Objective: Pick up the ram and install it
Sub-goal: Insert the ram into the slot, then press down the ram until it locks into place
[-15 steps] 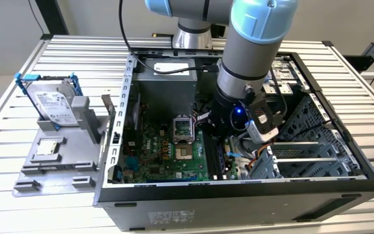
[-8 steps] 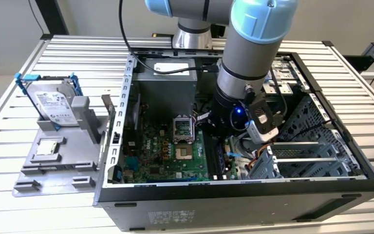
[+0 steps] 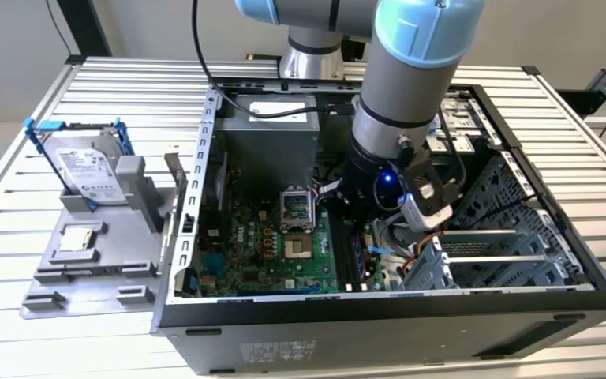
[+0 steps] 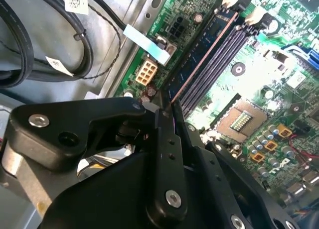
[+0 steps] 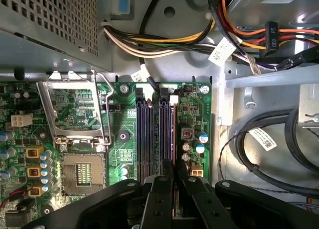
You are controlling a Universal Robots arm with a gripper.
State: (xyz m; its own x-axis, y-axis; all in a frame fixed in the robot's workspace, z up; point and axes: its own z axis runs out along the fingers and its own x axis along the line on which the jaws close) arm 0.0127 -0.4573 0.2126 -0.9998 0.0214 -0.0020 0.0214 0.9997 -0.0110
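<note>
Black tool (image 5: 174,176) grips ram (image 5: 175,134) edge-on above sockets (image 5: 152,132).

silver arm (image 3: 403,95), pale blue joint caps, black screwed gripper (image 5: 174,181).

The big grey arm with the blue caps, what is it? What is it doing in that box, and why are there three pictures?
It is a robot arm reaching into an open black computer case on a slatted metal table. The exterior view looks at it from outside. Both wrist views come from cameras riding on the arm. Its black gripper pinches a thin dark memory stick, the ram, standing in the outermost long socket of the green circuit board. A silver hard drive with blue rails waits in a grey holder beside the case.
</note>
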